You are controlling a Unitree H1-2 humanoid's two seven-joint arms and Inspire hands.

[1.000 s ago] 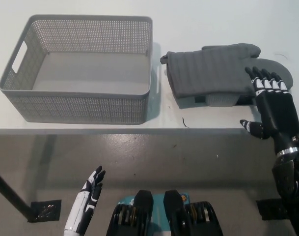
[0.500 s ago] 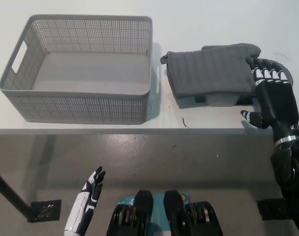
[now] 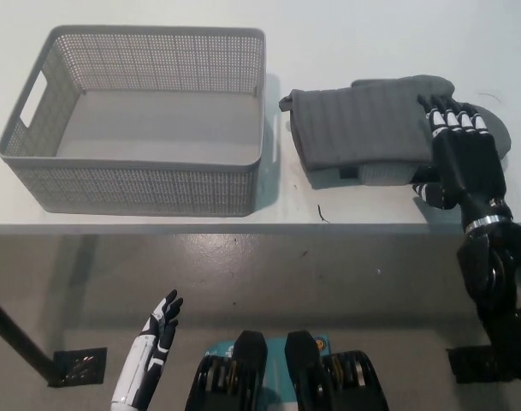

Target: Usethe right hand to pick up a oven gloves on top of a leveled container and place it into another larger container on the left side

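Note:
A grey quilted oven glove (image 3: 363,124) lies flat on a low grey container (image 3: 363,175) at the table's right. My black right hand (image 3: 461,154) is open and lies over the glove's right end, fingers spread on the fabric and thumb down by the container's front edge. A larger grey perforated basket (image 3: 140,184) stands to the left, with nothing inside. My white left hand (image 3: 153,347) rests open low at the lower left, below the table.
The white table's front edge (image 3: 243,226) runs across the middle of the picture, with grey floor below it. A small dark scrap (image 3: 322,214) lies on the table in front of the glove.
My right hand has moved a little forward and to the left, over the glove's right end. The left hand, glove and basket have not moved.

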